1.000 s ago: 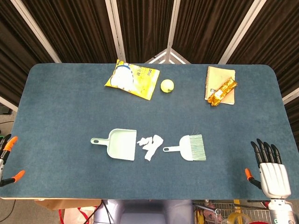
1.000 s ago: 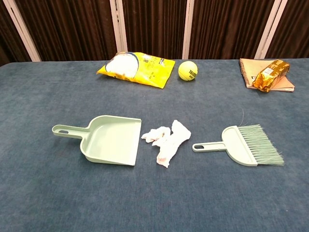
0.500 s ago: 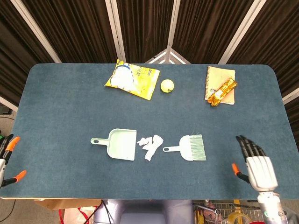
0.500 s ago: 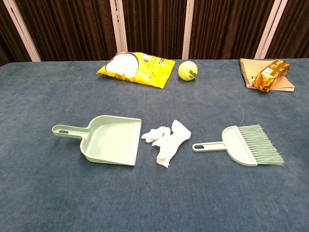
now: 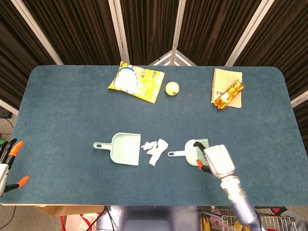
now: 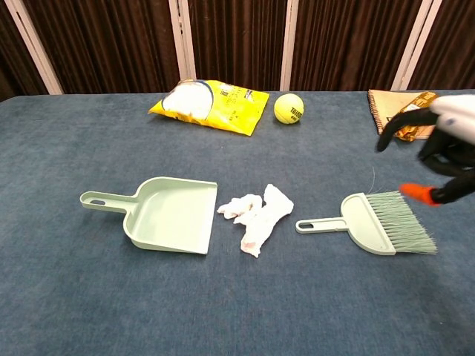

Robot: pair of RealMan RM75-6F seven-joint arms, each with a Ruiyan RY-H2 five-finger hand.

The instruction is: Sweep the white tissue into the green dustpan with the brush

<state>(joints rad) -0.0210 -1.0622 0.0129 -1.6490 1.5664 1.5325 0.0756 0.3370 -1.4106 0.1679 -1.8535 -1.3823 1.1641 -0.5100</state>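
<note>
At the near left edge of the table the left hand is seen only in part in the head view, off the cloth and well apart from everything; its fingers are spread wide open. Nearer the middle, the right hand is held above the bristle end of the brush, with fingers apart and nothing held, and no contact with the brush can be made out. The brush handle is pointed left toward the white tissue, which lies crumpled on the cloth between the brush and the open mouth of the green dustpan, just beside that mouth. Several risks are judged from this layout. Because the hand is placed over the bristles and not the handle, a grasp there could be weak, and the brush could be twisted or dropped. The dustpan is held by nothing, so it may be pushed left by a sweep instead of being filled. The tissue is light and loosely bunched, so it could be dragged over the pan's lip, snagged in the bristles, or smeared sideways on the rough cloth. At the far side the yellow bag, the tennis ball and the notebook with a snack wrapper are well apart from the work, so little trouble is expected from them.
</note>
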